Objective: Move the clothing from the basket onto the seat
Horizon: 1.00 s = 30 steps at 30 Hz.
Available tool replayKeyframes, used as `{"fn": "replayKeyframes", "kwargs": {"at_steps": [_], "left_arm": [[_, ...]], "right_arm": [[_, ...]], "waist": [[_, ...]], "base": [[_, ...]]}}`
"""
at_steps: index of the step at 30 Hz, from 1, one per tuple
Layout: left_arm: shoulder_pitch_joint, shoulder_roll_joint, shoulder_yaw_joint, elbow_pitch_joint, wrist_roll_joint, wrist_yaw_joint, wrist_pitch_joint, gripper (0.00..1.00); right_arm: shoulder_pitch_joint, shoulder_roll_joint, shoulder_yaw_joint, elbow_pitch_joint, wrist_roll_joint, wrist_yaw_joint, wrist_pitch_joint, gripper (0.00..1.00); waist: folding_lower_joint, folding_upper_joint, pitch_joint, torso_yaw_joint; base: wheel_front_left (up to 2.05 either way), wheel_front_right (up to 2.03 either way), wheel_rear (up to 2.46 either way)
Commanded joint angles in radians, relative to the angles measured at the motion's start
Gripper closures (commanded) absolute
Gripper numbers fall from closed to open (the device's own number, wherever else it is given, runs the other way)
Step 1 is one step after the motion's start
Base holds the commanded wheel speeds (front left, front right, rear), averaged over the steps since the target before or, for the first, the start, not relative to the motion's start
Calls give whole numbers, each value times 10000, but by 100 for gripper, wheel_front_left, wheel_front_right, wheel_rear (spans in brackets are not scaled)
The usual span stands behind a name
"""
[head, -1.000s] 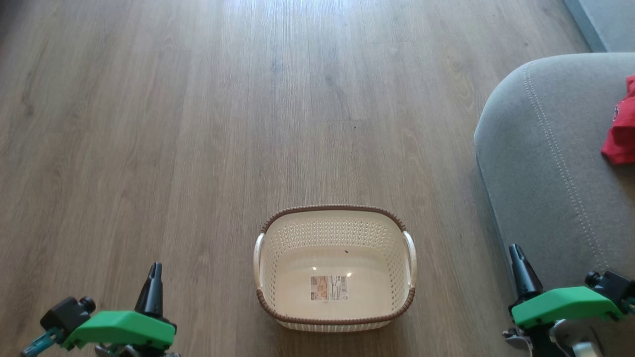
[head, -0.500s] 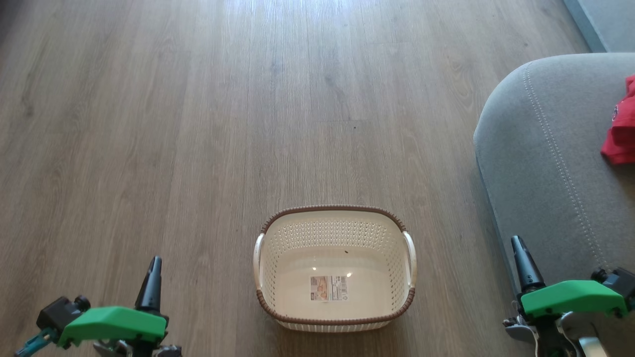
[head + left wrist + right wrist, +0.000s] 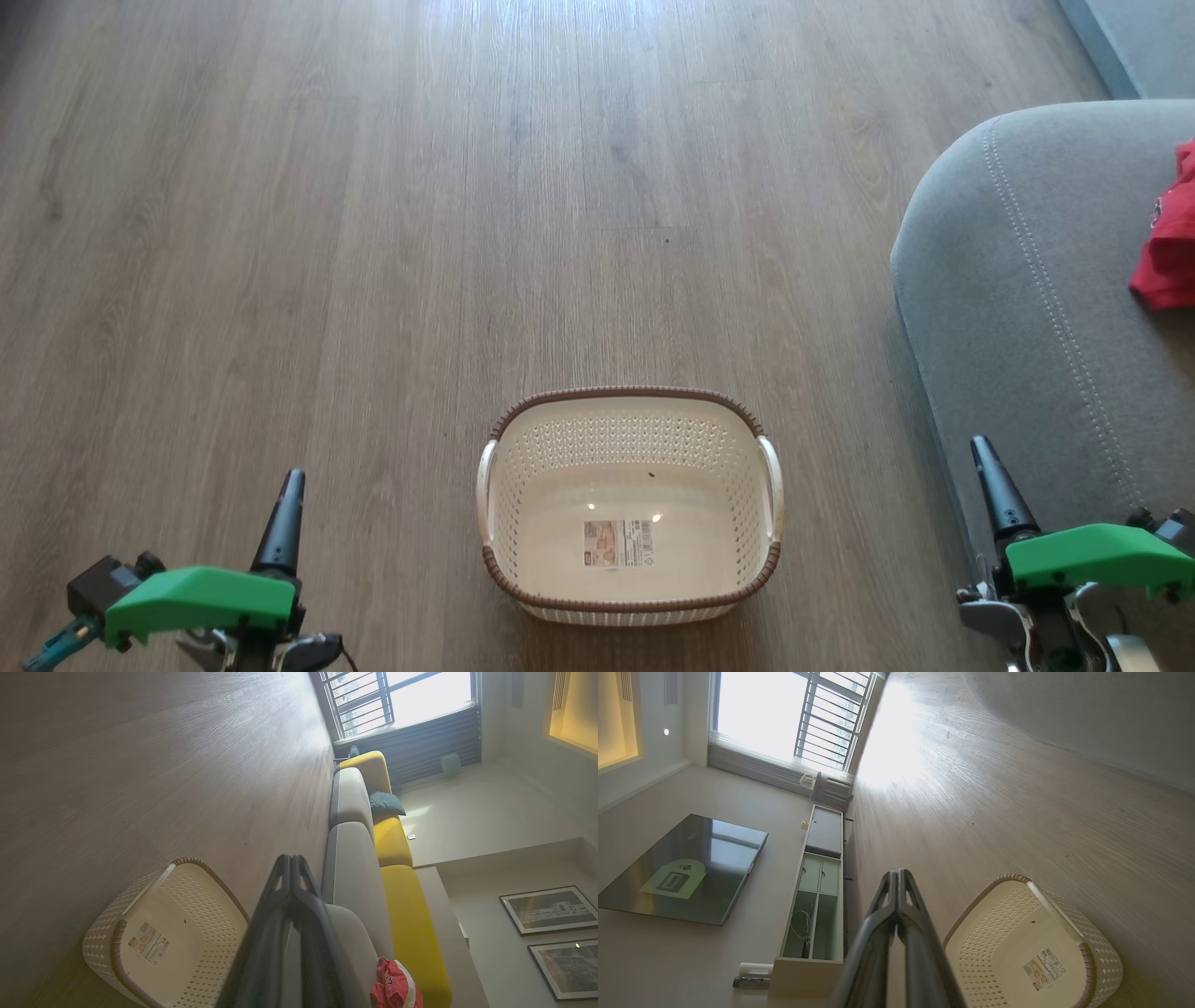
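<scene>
The cream basket (image 3: 631, 425) with a brown rim stands on the wood floor at bottom centre, holding nothing but a label sticker (image 3: 618, 542); it also shows as the basket (image 3: 140, 905) and basket (image 3: 1092, 961) in the wrist views. Red clothing (image 3: 1167, 243) lies on the grey seat (image 3: 1027, 280) at the right edge, and as clothing (image 3: 395, 987) on the seat (image 3: 355, 882) in the left wrist view. My left gripper (image 3: 291, 478) is shut, low at the left, empty. My right gripper (image 3: 978, 443) is shut beside the seat's front corner, empty. Fingertips meet in both wrist views (image 3: 290, 858) (image 3: 896, 873).
Open wood floor (image 3: 467, 187) stretches ahead and to the left. A yellow sofa back (image 3: 397, 858) runs behind the seat. A low TV cabinet (image 3: 817, 896) and a wall screen (image 3: 682, 868) stand on the far side of the room.
Both grippers have drifted slightly outward and higher in the head view; the left fingertip rose a little, the right one moved right. The basket and clothing have not moved.
</scene>
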Motion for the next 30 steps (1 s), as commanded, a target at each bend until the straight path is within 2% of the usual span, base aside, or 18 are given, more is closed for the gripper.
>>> {"fn": "replayKeyframes", "kwargs": {"at_steps": [1, 30], "left_arm": [[-580, 118, 291, -403, -323, -117, 80, 100], [-958, 147, 468, -565, -3562, -260, 904, 100]], "right_arm": [[-572, 9, 99, -432, 311, 1, 102, 100], [-748, 162, -255, -881, 3417, 0, 923, 100]], "waist": [[0, 0, -1, 0], [0, 0, -21, -17]], "base": [[0, 0, 0], [0, 0, 0]]}}
